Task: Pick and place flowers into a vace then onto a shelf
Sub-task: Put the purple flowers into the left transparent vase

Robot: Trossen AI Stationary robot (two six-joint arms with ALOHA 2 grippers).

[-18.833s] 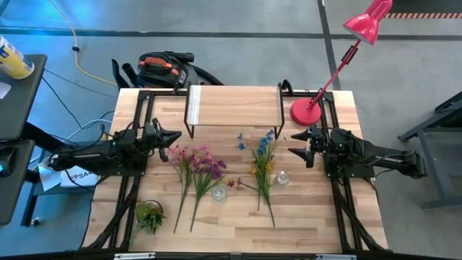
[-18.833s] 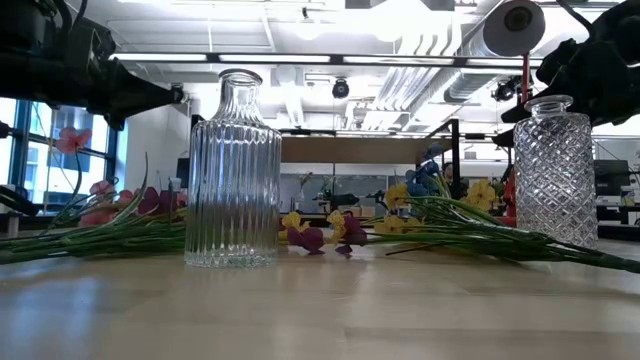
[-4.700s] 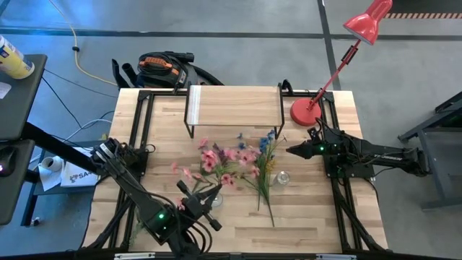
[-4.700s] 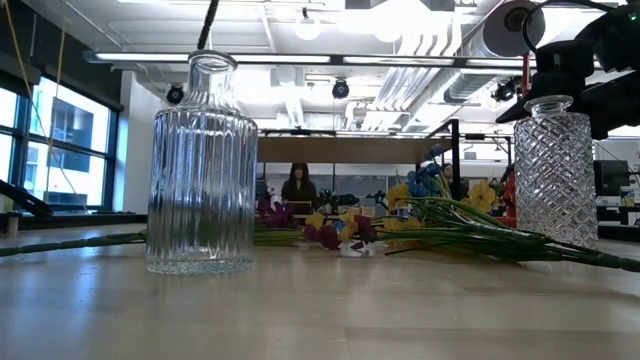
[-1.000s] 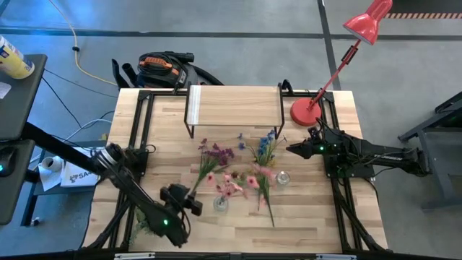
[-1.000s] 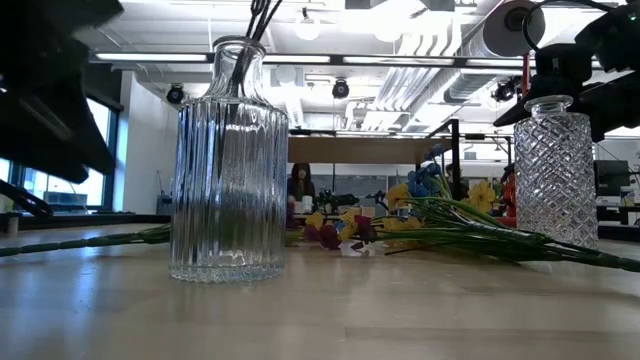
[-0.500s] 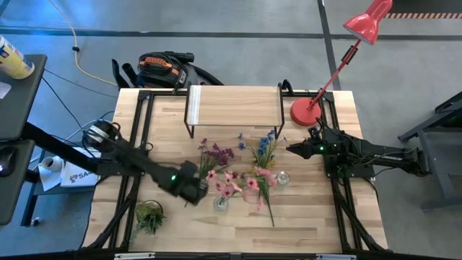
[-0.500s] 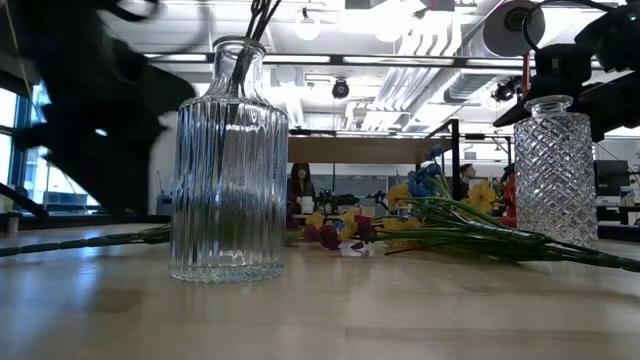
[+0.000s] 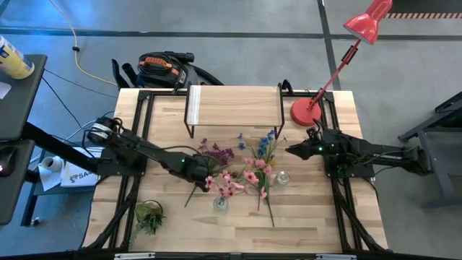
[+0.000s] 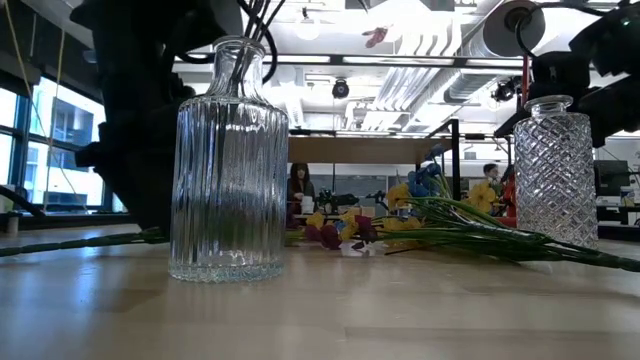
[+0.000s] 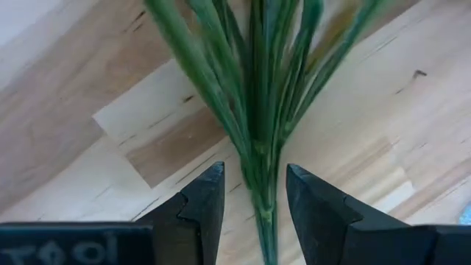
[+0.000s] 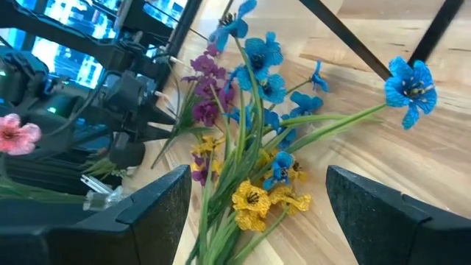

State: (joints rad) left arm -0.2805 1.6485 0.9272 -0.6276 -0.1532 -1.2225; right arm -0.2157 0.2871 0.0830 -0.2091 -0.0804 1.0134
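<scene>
pink-purple flowers (image 9: 232, 178): stems in ribbed vase (image 9: 220, 203), tilted | left end effector (image 9: 196, 172): apart astride purple stems | right end effector (image 9: 289, 151): apart

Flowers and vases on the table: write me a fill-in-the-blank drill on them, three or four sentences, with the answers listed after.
1. The stems standing in the ribbed glass vase carry ____ blossoms.
2. The blue and yellow flowers are in no vase; they lie on the ____.
3. The green stems run between the ____ fingers of the left gripper.
4. The lamp standing beside the shelf is coloured ____.

Missing words: pink; table; open; red.
</scene>
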